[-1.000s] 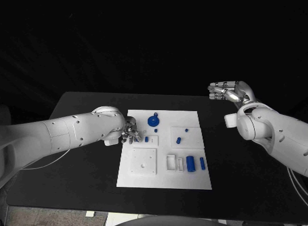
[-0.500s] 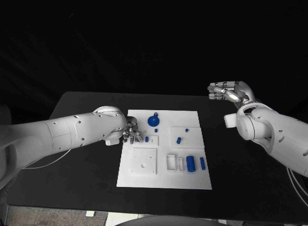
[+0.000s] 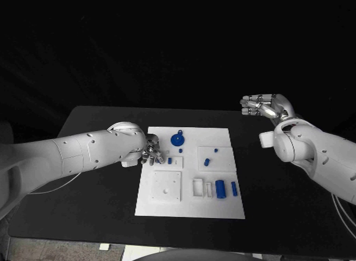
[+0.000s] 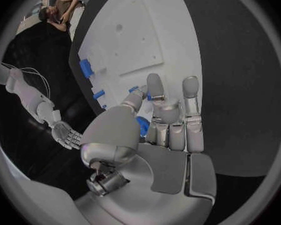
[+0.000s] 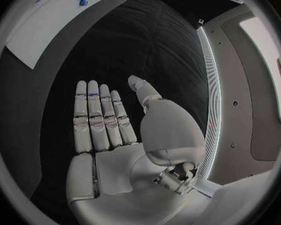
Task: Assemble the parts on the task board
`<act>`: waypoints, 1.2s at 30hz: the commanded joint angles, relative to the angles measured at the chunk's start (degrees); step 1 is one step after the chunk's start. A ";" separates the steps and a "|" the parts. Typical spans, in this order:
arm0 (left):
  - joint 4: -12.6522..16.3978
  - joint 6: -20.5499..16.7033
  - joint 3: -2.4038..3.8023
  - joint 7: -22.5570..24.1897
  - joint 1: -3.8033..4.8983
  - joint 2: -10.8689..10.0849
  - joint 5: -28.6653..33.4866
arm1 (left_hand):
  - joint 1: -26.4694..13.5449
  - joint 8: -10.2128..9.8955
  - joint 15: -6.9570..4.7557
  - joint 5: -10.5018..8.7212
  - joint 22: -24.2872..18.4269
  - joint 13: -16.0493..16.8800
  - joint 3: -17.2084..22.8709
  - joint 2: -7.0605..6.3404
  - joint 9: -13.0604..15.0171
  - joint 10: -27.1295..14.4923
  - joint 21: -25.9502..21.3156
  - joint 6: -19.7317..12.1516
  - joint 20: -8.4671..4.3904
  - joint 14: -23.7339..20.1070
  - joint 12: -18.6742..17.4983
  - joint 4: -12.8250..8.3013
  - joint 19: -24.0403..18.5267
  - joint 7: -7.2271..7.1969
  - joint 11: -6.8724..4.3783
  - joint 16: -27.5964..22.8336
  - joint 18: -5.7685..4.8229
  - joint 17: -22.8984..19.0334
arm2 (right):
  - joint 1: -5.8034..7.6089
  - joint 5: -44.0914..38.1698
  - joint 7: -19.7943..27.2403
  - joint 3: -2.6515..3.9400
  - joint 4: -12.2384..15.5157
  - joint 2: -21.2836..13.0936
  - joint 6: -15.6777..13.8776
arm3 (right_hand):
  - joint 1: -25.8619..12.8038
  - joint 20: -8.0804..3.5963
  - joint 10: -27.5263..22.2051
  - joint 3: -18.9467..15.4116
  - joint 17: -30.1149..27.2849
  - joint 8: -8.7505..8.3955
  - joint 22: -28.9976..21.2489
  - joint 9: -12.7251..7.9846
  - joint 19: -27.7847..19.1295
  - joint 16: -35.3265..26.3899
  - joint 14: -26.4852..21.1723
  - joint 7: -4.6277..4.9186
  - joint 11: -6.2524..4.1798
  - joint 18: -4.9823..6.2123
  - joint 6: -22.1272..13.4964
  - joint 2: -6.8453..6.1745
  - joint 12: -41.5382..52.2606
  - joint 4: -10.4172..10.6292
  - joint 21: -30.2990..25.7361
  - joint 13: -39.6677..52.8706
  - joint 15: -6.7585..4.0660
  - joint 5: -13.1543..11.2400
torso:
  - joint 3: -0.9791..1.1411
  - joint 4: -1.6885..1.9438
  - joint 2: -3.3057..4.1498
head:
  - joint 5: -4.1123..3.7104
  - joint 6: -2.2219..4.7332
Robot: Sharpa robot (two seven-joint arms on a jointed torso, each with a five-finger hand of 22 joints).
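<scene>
at board's 9 o'clock edge | left hand fingers curled over task board, grasp on small blue part unclear | right hand released, 2 o'clock, well apart | judged: seat part squarely, press gently

The task board is a white rectangular plate lying flat at the centre of the desk. A round blue part sits at its 12 o'clock area. Two small blue pegs stand right of centre. A blue cylinder and a thinner blue bar lie side by side toward 4 o'clock.
</scene>
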 commanded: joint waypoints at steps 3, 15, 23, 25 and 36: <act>-0.20 0.08 0.01 0.38 -0.03 0.21 -1.31 | 0.79 0.12 0.13 0.20 0.95 0.06 1.04 0.84 0.05 2.64 0.04 1.92 0.40 0.10 -0.19 -0.83 0.16 -2.12 -0.30 -0.12 1.09 0.08 | -0.04 -0.09 0.37 0.03 0.03 0.05 0.87 | -0.28 0.00 -0.53 0.14 -0.07 -0.02 0.02 -0.03 -0.47 -0.27 -0.45 0.05 0.03 0.47 -0.53 0.28 -0.32 0.00 -0.22 -0.07 0.02 0.22 | -0.04 0.02 -0.01 | -0.05 -0.08; -0.26 0.95 0.02 0.55 -0.03 0.42 -0.25 | 0.75 0.07 0.13 0.19 0.94 0.06 1.08 0.89 0.06 2.64 0.02 1.93 0.39 0.09 -0.19 -0.88 0.17 -2.11 -0.29 -0.14 1.10 0.07 | -0.06 -0.09 0.35 0.03 -0.04 0.11 0.91 | -0.28 0.00 -0.53 0.14 -0.07 -0.02 0.02 -0.03 -0.47 -0.27 -0.45 0.05 0.03 0.47 -0.53 0.28 -0.32 0.00 -0.22 -0.07 0.02 0.22 | -0.04 0.04 -0.01 | -0.10 -0.09; -0.43 1.35 0.02 0.62 -0.12 0.61 0.37 | 0.75 0.07 0.13 0.19 0.94 0.06 1.08 0.89 0.06 2.64 0.02 1.93 0.39 0.09 -0.19 -0.88 0.17 -2.11 -0.29 -0.14 1.10 0.07 | -0.10 -0.14 0.38 0.03 -0.04 0.13 0.89 | -0.27 0.00 -0.54 0.22 -0.07 -0.02 0.01 -0.03 -0.50 -0.27 -0.46 0.05 0.03 0.46 -0.55 0.34 -0.33 -0.13 -0.23 -0.08 0.03 0.23 | -0.03 0.01 0.01 | -0.04 0.03; -0.53 1.58 0.02 0.59 -0.21 0.65 0.41 | 0.70 0.05 0.14 0.17 0.93 0.06 1.11 0.94 0.12 2.63 -0.03 1.87 0.40 0.03 -0.23 -0.94 0.14 -2.11 -0.28 -0.21 1.09 -0.04 | -0.11 -0.15 0.38 0.03 -0.03 0.12 0.89 | -0.27 0.00 -0.54 0.22 -0.07 -0.02 0.01 -0.03 -0.50 -0.27 -0.46 0.05 0.03 0.46 -0.55 0.34 -0.33 -0.13 -0.23 -0.08 0.03 0.23 | -0.02 0.01 0.03 | -0.10 -0.06; -0.77 1.75 0.02 0.50 -0.49 0.79 0.63 | 0.66 0.08 0.15 0.25 0.95 0.05 1.13 0.97 0.16 2.63 -0.03 1.92 0.40 0.04 -0.25 -0.95 0.13 -2.10 -0.28 -0.20 1.07 -0.01 | -0.12 -0.16 0.38 0.03 -0.02 0.04 0.90 | -0.27 0.00 -0.54 0.22 -0.07 -0.02 0.01 -0.03 -0.50 -0.27 -0.46 0.05 0.03 0.46 -0.55 0.34 -0.33 -0.13 -0.23 -0.08 0.03 0.23 | -0.01 0.02 0.01 | -0.17 -0.17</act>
